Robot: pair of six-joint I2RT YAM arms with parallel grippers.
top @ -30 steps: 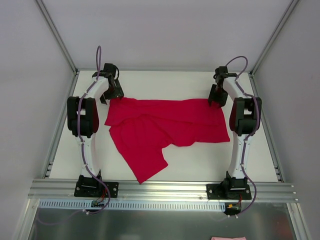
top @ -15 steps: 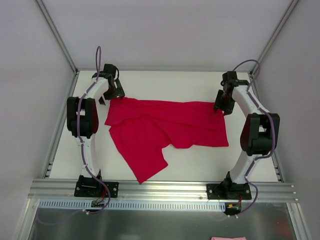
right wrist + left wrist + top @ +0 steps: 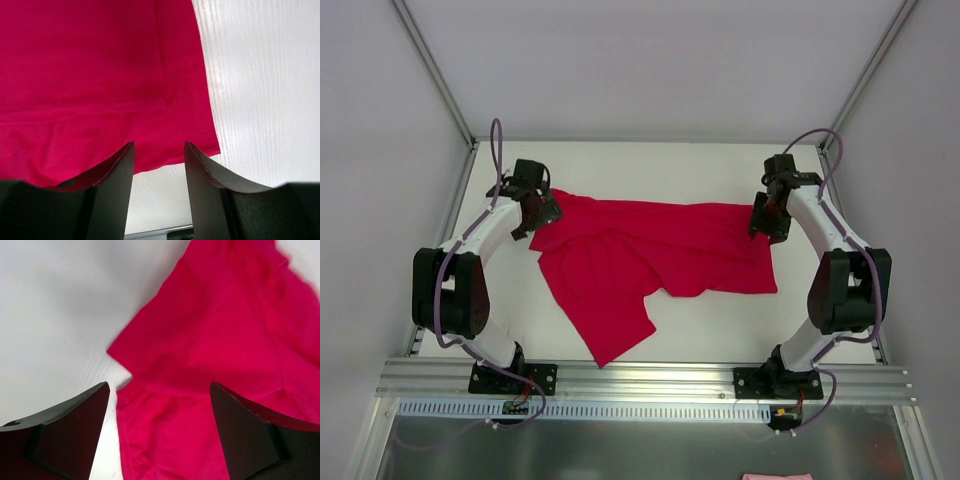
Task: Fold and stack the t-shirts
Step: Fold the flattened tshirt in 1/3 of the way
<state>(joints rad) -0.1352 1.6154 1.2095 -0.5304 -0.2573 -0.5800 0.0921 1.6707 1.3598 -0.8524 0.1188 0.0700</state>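
Observation:
A crimson t-shirt (image 3: 650, 255) lies spread and creased across the white table (image 3: 720, 325), one sleeve or flap pointing toward the near edge. My left gripper (image 3: 534, 212) hovers over its far left corner. In the left wrist view the left gripper (image 3: 159, 387) stands wide open, with red fabric (image 3: 225, 340) and its hem below the gap. My right gripper (image 3: 764, 220) is over the shirt's far right corner. The right wrist view shows the right gripper (image 3: 159, 146) open, the shirt's edge (image 3: 100, 75) just beyond the tips and nothing held.
Aluminium frame posts and grey walls enclose the table on three sides. A metal rail (image 3: 640, 378) carries both arm bases along the near edge. A scrap of pink cloth (image 3: 777, 476) shows at the bottom edge, below the rail.
The left arm's elbow has swung out to the left and its gripper lifted and moved nearer. The right gripper moved right and nearer.

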